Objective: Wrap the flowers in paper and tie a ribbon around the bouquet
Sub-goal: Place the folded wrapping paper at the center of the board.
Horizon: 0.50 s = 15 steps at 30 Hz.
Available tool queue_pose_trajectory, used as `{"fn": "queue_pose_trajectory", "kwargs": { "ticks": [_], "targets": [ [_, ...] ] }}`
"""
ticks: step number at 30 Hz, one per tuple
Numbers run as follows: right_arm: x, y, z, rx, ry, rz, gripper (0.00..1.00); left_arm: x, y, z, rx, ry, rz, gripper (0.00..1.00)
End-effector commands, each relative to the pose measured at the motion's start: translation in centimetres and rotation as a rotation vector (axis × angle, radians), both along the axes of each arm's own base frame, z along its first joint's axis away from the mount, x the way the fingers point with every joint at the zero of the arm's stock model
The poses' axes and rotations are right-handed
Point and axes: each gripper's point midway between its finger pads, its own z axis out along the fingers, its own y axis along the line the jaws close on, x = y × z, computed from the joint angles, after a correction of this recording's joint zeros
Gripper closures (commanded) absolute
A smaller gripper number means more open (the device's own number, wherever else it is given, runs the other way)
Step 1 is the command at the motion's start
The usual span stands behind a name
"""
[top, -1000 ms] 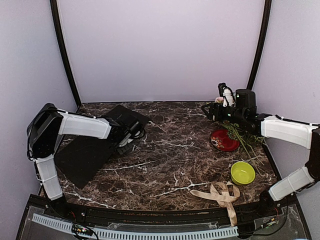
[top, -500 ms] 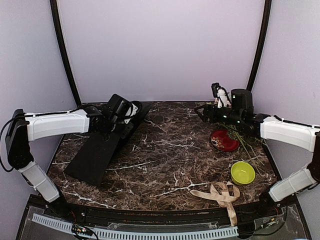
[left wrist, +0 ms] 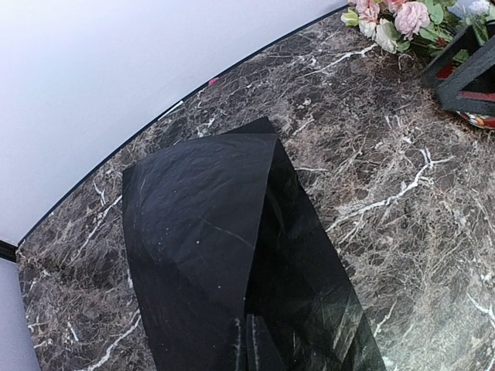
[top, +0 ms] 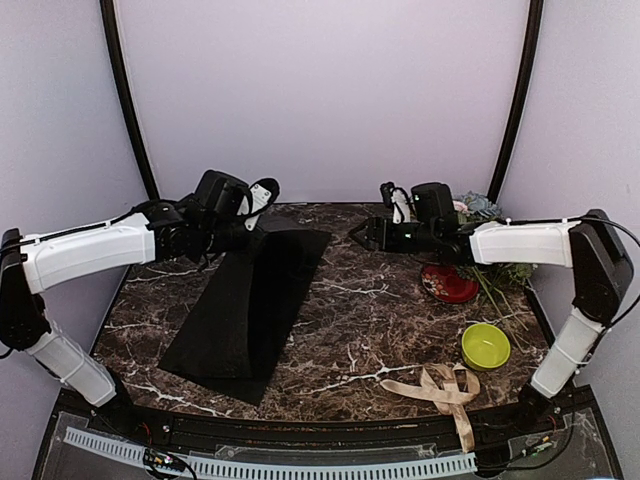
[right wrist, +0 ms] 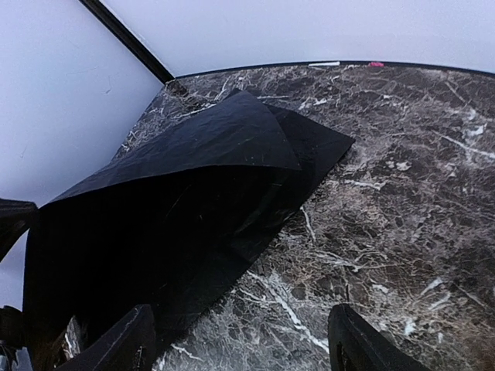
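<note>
The black paper (top: pixel 250 310) lies partly folded across the left half of the table, its far edge lifted. My left gripper (top: pixel 248 222) is shut on that lifted edge. In the left wrist view the paper (left wrist: pixel 209 232) curls over itself above the closed fingertips (left wrist: pixel 267 340). My right gripper (top: pixel 365 232) hovers open over the back middle of the table, just right of the paper, with nothing between its fingers (right wrist: pixel 131 344). The paper (right wrist: pixel 178 209) fills the left of its view. The flowers (top: pixel 480 206) lie at the back right behind the right arm. The beige ribbon (top: pixel 440 388) lies loose near the front right edge.
A red dish (top: pixel 447 283) sits under the flower stems (top: pixel 495 285). A yellow-green bowl (top: pixel 485 345) stands in front of it. Bare marble (top: pixel 370 320) lies between the paper and the dishes. Walls close the back and sides.
My left arm has swung the paper up and toward the middle, spreading it farther right. My right gripper has moved left, away from the flowers, and stays open.
</note>
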Motion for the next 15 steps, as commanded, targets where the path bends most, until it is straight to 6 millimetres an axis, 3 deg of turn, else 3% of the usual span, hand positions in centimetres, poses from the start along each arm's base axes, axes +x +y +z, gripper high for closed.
{"fn": "queue_pose_trajectory", "kwargs": {
  "ticks": [1, 6, 10, 15],
  "targets": [
    [2.2, 2.3, -0.4, 0.063, 0.084, -0.004, 0.23, -0.8, 0.3, 4.0, -0.07, -0.061, -0.001, 1.0],
    [4.4, 3.7, -3.7, 0.129, 0.207, -0.001, 0.26, -1.5, -0.4, 4.8, -0.082, -0.079, -0.043, 1.0],
    [4.6, 5.6, -2.9, 0.215, 0.197, 0.079, 0.28, -2.1, -0.9, 4.7, -0.049, -0.09, -0.065, 1.0],
    [6.3, 5.3, -1.4, 0.384, 0.255, 0.034, 0.24, -2.4, -0.8, 4.4, -0.026, -0.106, -0.074, 1.0]
  ]
}}
